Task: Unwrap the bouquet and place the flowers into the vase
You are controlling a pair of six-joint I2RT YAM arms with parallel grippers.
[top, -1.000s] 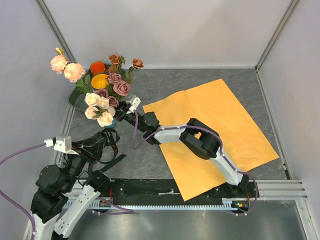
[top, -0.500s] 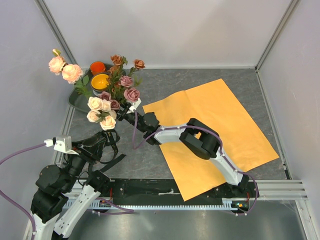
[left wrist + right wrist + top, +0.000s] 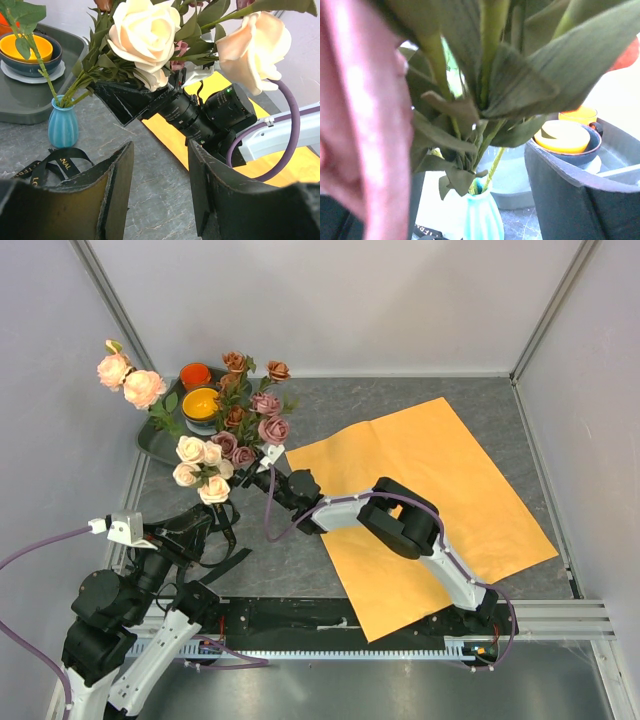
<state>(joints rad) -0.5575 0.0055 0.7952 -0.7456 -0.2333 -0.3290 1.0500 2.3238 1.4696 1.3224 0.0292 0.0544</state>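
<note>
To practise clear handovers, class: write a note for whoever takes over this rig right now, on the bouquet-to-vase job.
Left gripper: open, empty, well above the black ribbon.
Right gripper: open, jaws either side of the stems above the vase.
Done: orange paper lies unfolded on the table; ribbon off; flowers stand in the vase.
Left: withdraw the right gripper gently, since the tall bunch may tip the small vase; check every stem sits in the neck.

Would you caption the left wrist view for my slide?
Roses stand in the blue vase; a black ribbon lies beside it.
</note>
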